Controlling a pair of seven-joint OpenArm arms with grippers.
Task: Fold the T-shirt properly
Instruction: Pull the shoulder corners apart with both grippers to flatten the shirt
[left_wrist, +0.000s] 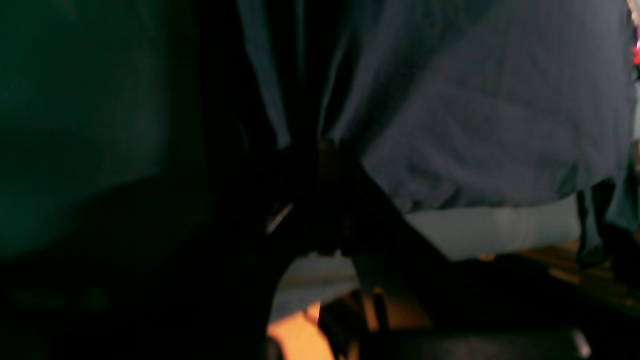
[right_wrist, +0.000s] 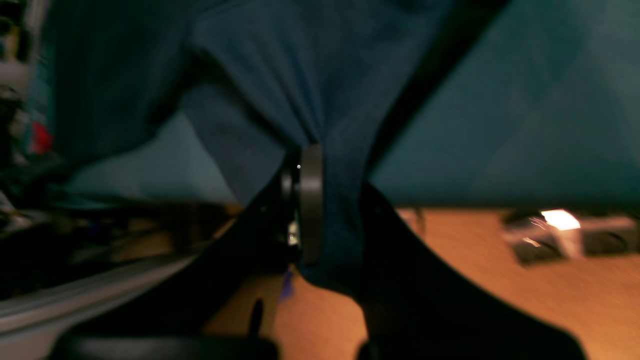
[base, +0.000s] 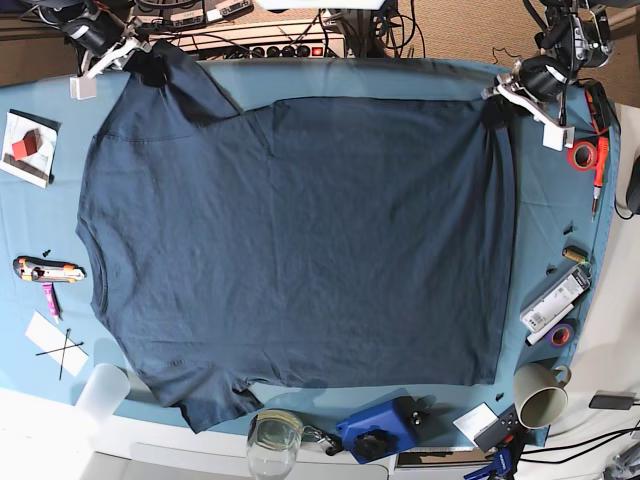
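Note:
The dark navy T-shirt (base: 300, 240) lies spread flat on the teal tablecloth (base: 400, 75), neck toward the left edge and hem toward the right. At the far left corner my right gripper (base: 150, 68) is shut on the far sleeve; up close, its fingers (right_wrist: 311, 200) pinch a bunch of navy cloth (right_wrist: 280, 90). My left gripper (base: 494, 105) is shut on the far hem corner at the right. In the left wrist view the fabric (left_wrist: 475, 110) gathers into folds between the dark fingertips (left_wrist: 327, 155).
A mug (base: 540, 395), a blue tool (base: 380, 428) and a glass (base: 272, 440) stand along the near edge. Tape rolls (base: 582, 155) and a marker (base: 555, 298) lie on the right. On the left are a utility knife (base: 45, 268) and a white box (base: 28, 145). A power strip (base: 290, 45) sits behind the table.

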